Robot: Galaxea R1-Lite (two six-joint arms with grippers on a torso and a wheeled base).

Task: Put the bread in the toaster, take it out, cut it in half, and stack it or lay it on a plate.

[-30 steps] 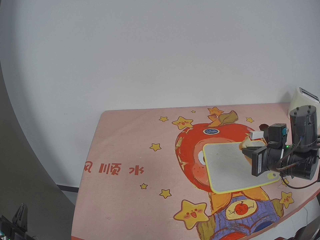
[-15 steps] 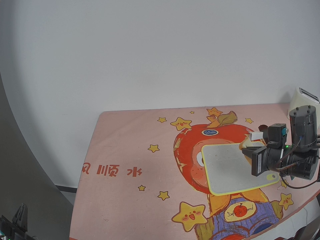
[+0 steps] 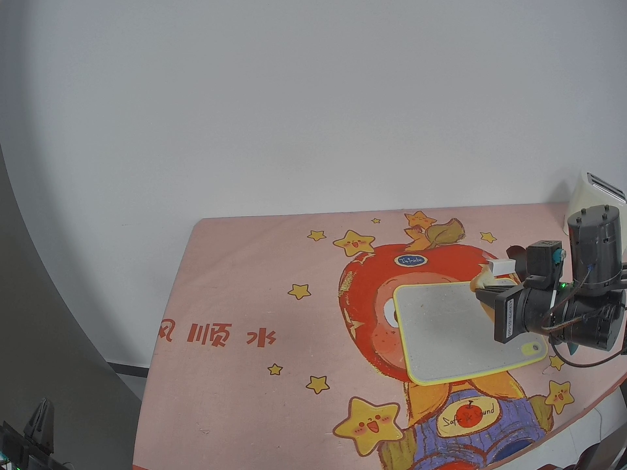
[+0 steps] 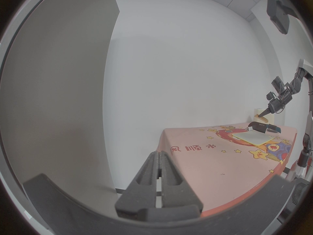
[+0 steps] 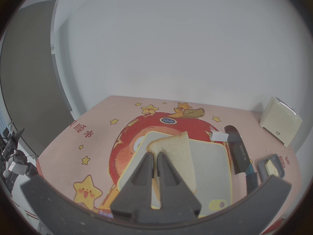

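Over board point(image 5: 210, 164), right end effector point(image 5: 155, 155) pinching bread point(image 5: 178, 150)

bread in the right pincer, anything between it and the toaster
Nothing visible blocks it. The right pincer holds the bread above the cutting board. A knife and a small white block lie on the table toward the toaster, below the bread.
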